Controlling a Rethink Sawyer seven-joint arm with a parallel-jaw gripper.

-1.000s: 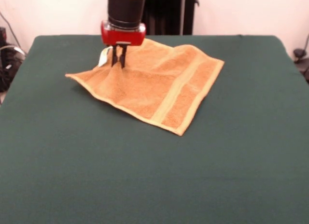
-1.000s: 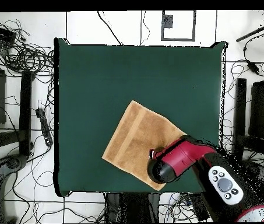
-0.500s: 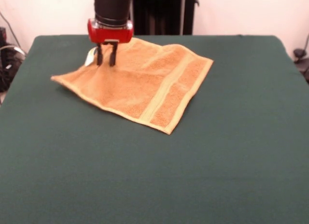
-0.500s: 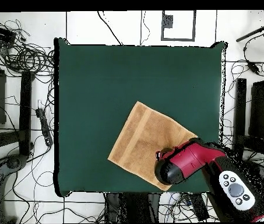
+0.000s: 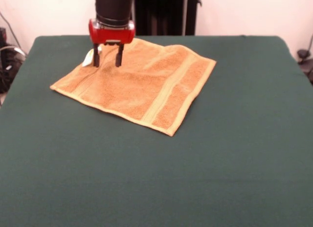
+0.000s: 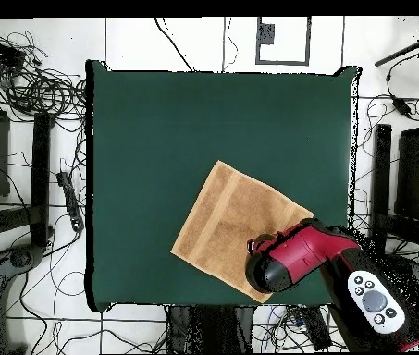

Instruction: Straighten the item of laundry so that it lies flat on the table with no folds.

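the towel (image 5: 137,87) lay pretty much flat on the green table (image 5: 220,163), over toward its far side, white tag (image 5: 88,57) poking out by the gripper (image 5: 107,61), whose jaws were spread apart, holding nothing.

Surface finishes on my work area.
The towel (image 5: 142,85) is rough, matt terry cloth with smoother, paler woven bands; the table (image 5: 156,178) wears matt, felt-like green cloth; my gripper (image 5: 107,60) housing looks like glossy red plastic.
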